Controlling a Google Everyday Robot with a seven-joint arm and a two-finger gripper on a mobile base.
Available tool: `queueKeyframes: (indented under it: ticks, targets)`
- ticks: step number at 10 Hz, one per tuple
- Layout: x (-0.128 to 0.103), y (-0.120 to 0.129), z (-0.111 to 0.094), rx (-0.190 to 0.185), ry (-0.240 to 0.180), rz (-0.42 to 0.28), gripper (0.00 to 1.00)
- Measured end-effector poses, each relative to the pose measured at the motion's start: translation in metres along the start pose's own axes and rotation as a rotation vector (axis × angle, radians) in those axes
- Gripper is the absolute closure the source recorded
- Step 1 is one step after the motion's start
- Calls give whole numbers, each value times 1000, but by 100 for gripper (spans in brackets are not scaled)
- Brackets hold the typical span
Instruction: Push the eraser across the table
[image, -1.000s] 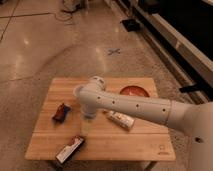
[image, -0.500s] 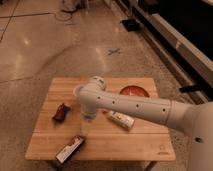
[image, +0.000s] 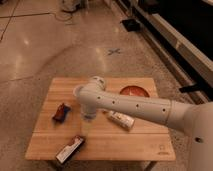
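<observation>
The eraser (image: 70, 149), a long flat black block with a white face, lies at an angle on the front left of the light wooden table (image: 125, 142), near its front edge. My white arm reaches in from the right across the table. The gripper (image: 87, 123) hangs down from the bent wrist over the table's left middle. It is behind and a little to the right of the eraser and apart from it.
A small dark blue-and-orange packet (image: 61, 112) lies left of the gripper. A white-and-brown oblong packet (image: 121, 119) lies right of it, partly under my arm. An orange bowl (image: 133, 92) sits at the back right. A small dark logo (image: 161, 150) marks the front right corner.
The gripper has not moved. The eraser and the packets have not moved.
</observation>
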Motion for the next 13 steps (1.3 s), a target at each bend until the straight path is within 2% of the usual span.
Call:
queueKeyframes:
  ticks: [3, 7, 8, 10, 13]
  targets:
    - [4, -1, 8, -9, 5, -9, 20]
    - [7, -3, 34, -38, -9, -32, 21]
    - [4, -2, 40, -49, -21, -37, 27]
    - [-2, 0, 50, -61, -38, -38, 47]
    - [-6, -2, 67, -63, -53, -39, 78]
